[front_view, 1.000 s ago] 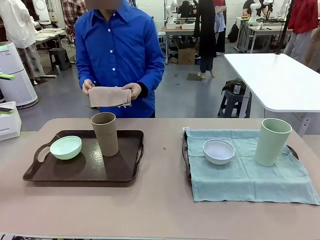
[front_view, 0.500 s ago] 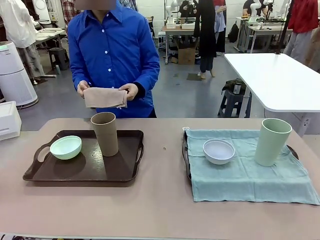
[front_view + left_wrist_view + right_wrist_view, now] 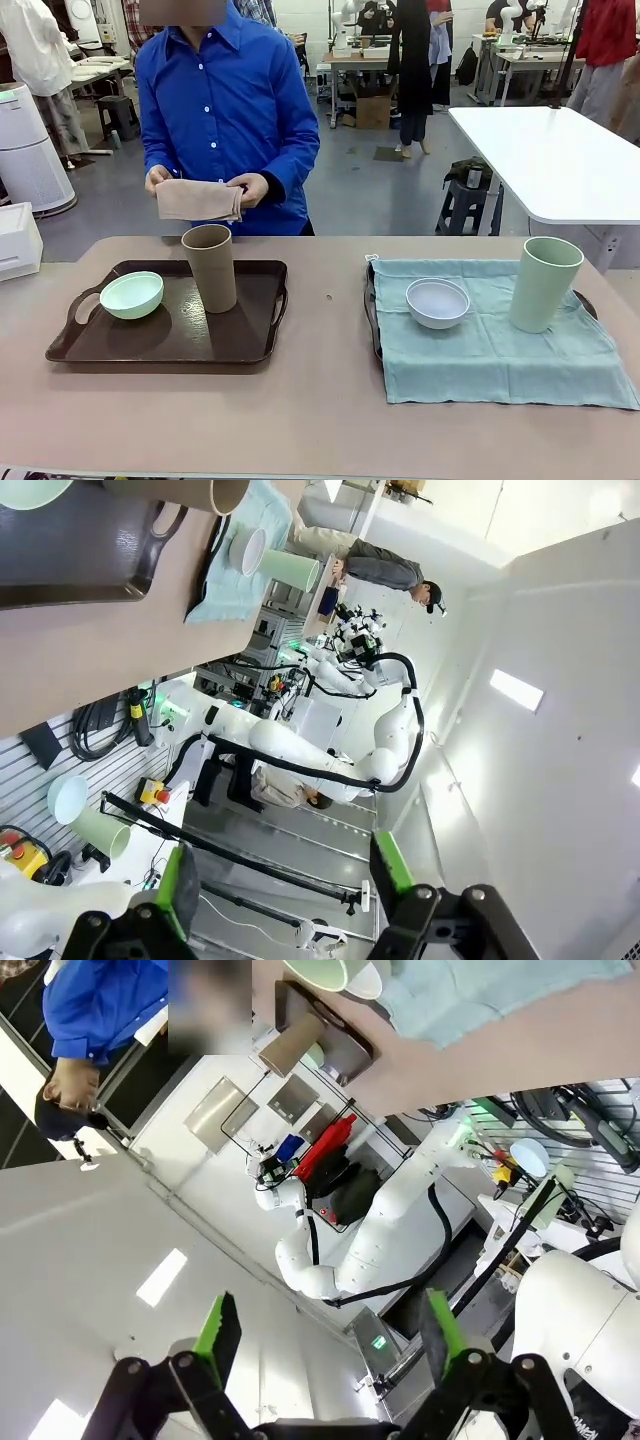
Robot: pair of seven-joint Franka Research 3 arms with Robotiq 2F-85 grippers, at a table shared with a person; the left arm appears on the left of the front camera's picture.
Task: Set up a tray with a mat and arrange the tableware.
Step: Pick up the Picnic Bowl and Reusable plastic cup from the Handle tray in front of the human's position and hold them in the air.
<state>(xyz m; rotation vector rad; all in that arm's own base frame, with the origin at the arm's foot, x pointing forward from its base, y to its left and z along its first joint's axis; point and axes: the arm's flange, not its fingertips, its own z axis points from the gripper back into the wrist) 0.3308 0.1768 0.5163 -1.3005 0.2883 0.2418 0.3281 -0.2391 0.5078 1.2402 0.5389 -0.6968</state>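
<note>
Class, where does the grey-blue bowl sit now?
Front view: the grey-blue bowl sits on the teal cloth, right side, beside the pale green cup.

Dark brown left tray (image 3: 230,345) carries the mint green bowl (image 3: 131,294) at its left end, with the tan brown cup (image 3: 210,267) upright beside it. The teal mat (image 3: 500,355) drapes over the right tray (image 3: 371,310). The grey-blue bowl (image 3: 437,302) and pale green cup (image 3: 543,283) stand on it, apart. A folded beige mat (image 3: 197,199) is up in the person's hands (image 3: 255,188).
</note>
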